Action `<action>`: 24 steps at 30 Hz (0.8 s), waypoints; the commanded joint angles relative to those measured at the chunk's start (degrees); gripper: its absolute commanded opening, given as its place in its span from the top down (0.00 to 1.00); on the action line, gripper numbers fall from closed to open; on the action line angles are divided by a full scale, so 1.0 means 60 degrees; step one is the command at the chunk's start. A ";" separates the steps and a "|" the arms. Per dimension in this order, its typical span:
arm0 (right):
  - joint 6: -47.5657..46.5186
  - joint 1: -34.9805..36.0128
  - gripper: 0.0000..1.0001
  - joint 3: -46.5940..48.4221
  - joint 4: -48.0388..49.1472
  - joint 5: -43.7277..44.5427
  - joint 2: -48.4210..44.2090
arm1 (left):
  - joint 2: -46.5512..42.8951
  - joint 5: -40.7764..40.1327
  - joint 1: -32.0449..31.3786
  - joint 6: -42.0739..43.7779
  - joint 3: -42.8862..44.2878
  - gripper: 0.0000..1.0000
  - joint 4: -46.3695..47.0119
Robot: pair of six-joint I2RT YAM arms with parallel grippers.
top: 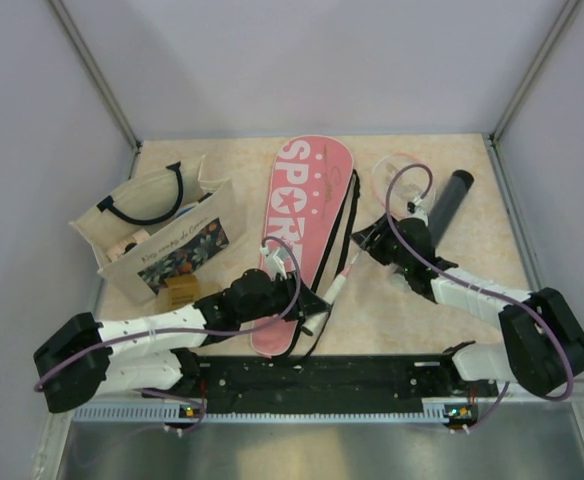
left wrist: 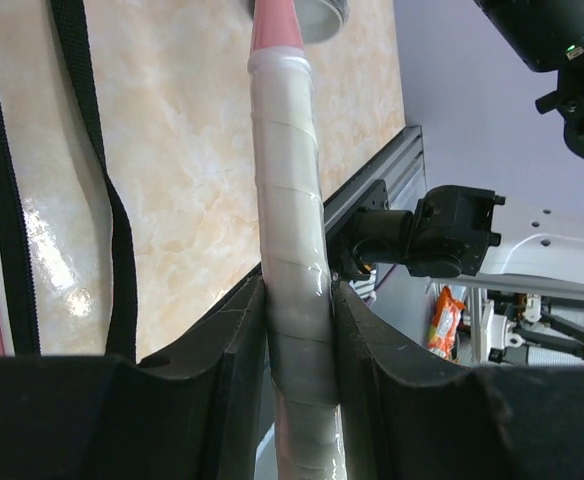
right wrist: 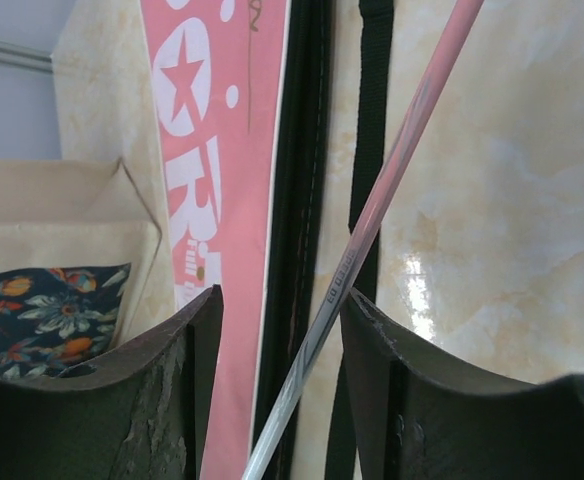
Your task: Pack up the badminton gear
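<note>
Left gripper is clamped on the white-wrapped racket handle, just right of the pink SPORT cover on the table, while right gripper jaws stand apart around a thin racket shaft.

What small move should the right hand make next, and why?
Probably close the right hand on the thin pink-and-white racket shaft: it stands open, with a gap on either side of the shaft. The left hand is clamped on the white tape-wrapped racket handle, so the two together can likely steer the racket toward the pink racket-shaped "SPORT" cover.
</note>
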 commanded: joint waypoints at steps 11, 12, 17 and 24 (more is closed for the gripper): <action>0.1666 -0.0173 0.53 -0.0791 0.3695 -0.0310 0.0715 | -0.1055 -0.1198 -0.0019 -0.0757 -0.0756 1.00 0.1003; 0.1710 -0.0173 0.53 -0.0821 0.3900 -0.0178 0.0744 | -0.1143 -0.1286 -0.0019 -0.0786 -0.0800 1.00 0.0945; 0.1827 -0.0202 0.53 -0.0807 0.4882 0.0058 0.1198 | -0.1480 -0.1606 -0.0019 -0.0976 -0.0961 1.00 0.0929; 0.2091 -0.0202 0.64 -0.0573 0.5689 0.0058 0.2091 | -0.1612 -0.1551 -0.0034 -0.1167 -0.1078 1.00 0.1016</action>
